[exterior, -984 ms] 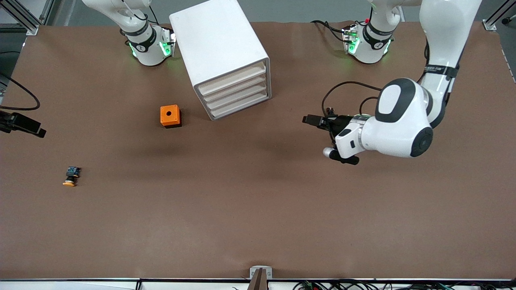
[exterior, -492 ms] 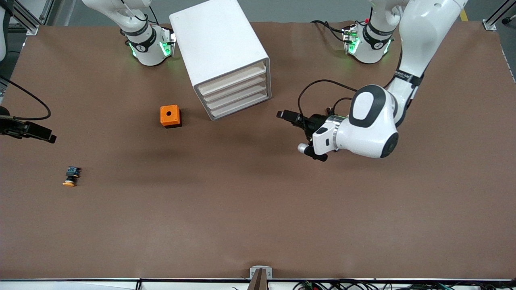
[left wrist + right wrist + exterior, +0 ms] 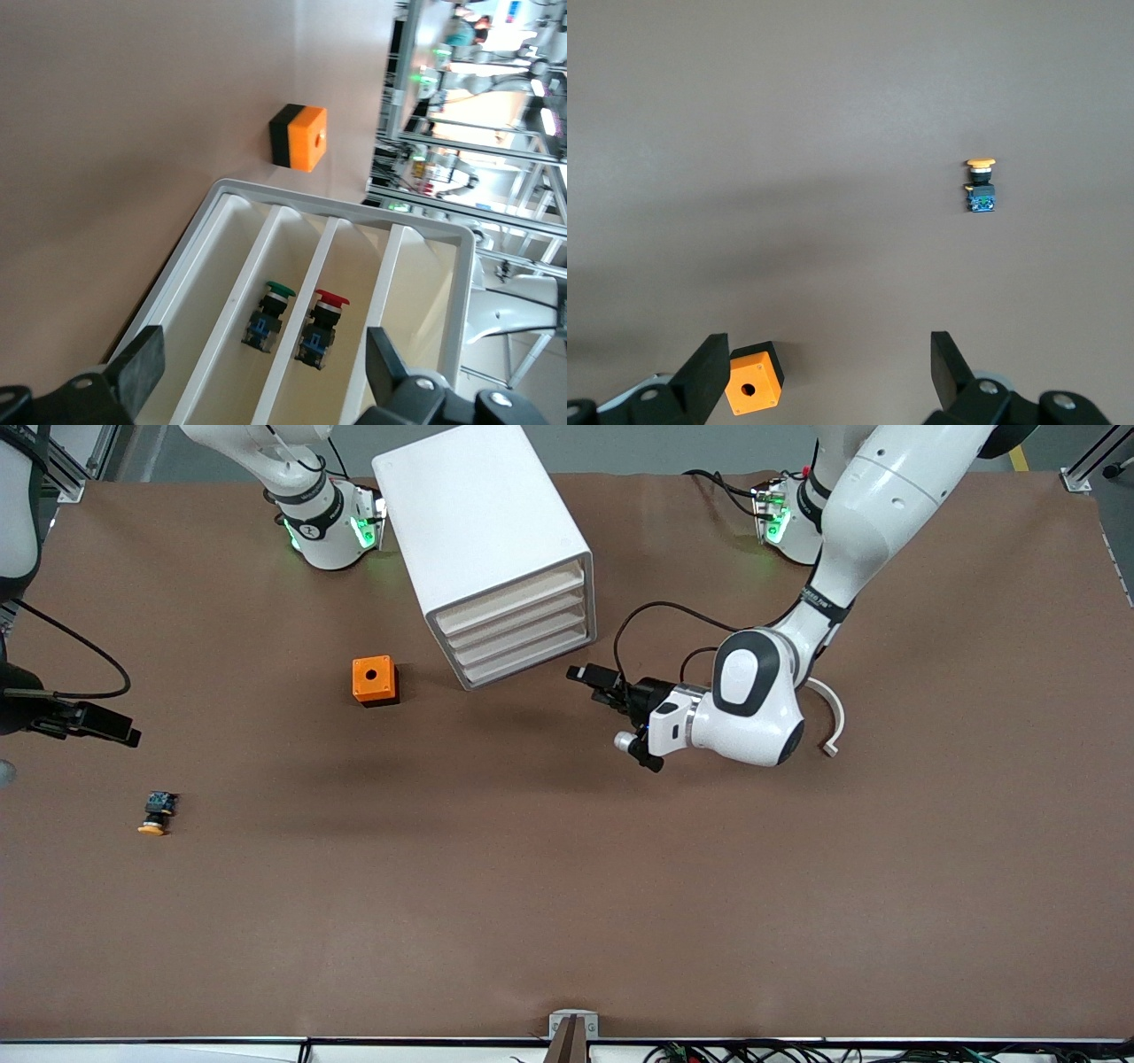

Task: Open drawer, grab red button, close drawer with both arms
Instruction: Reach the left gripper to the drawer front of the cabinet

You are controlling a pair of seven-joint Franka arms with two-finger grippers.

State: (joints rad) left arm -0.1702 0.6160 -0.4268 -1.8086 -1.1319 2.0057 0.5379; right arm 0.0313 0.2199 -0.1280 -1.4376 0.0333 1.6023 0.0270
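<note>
The white cabinet (image 3: 483, 522) stands with all four cream drawers pushed in; the uppermost drawer (image 3: 514, 595) is shut. My left gripper (image 3: 589, 677) is open and empty, in front of the drawer fronts and level with them. In the left wrist view (image 3: 263, 354) I see into the drawers over their low fronts. The red-capped button (image 3: 323, 323) lies inside and seems to be one level below the uppermost drawer (image 3: 425, 301). My right gripper (image 3: 106, 726) is open and empty over the table at the right arm's end; it also shows in the right wrist view (image 3: 828, 354).
A green-capped button (image 3: 268, 314) lies one drawer below the red one. An orange cube with a round hole (image 3: 374, 680) sits beside the cabinet. A yellow-capped button (image 3: 155, 813) lies near the right arm's end. A white curved strip (image 3: 831, 722) lies by the left arm.
The left arm has swung toward the cabinet, bringing its gripper close to the drawer fronts. The right gripper has moved a little inward over the table.
</note>
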